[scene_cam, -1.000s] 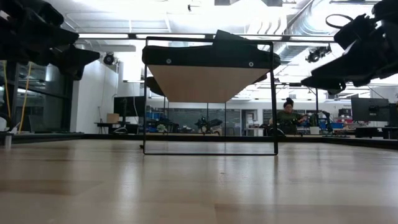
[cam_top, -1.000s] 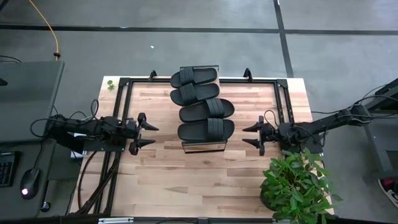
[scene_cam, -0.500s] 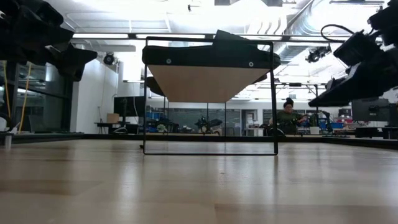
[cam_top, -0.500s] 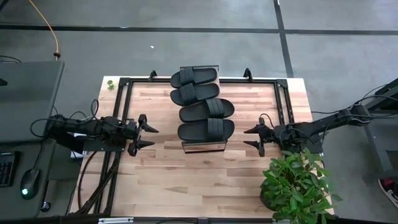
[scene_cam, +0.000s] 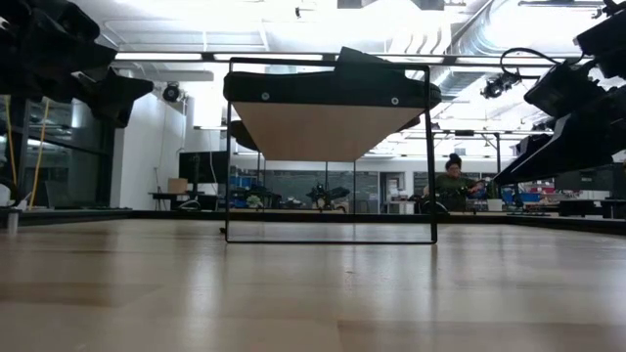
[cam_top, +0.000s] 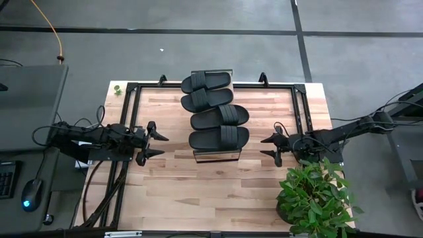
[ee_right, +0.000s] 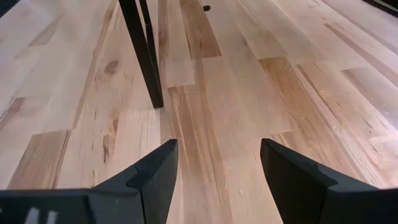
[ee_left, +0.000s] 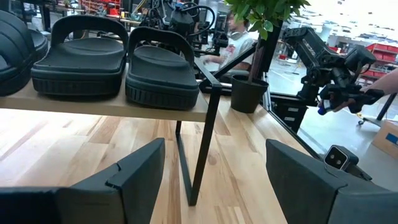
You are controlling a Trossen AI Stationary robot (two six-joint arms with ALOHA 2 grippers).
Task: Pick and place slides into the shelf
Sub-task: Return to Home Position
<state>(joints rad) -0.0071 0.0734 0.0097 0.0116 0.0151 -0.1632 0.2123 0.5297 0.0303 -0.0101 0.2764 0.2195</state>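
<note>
Four matte black slides (cam_top: 215, 109) sit on the narrow light-wood, black-framed shelf (cam_top: 215, 157); my left hand (cam_top: 164, 144) and right hand (cam_top: 263, 147) gape wide, empty. Risk: either hand clipping its frame would tip them.

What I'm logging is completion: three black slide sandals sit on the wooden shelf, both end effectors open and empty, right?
No: the high view shows four matte black slide sandals, not three, on the light wood black-framed shelf. The left end effector and right end effector are open and empty.
</note>
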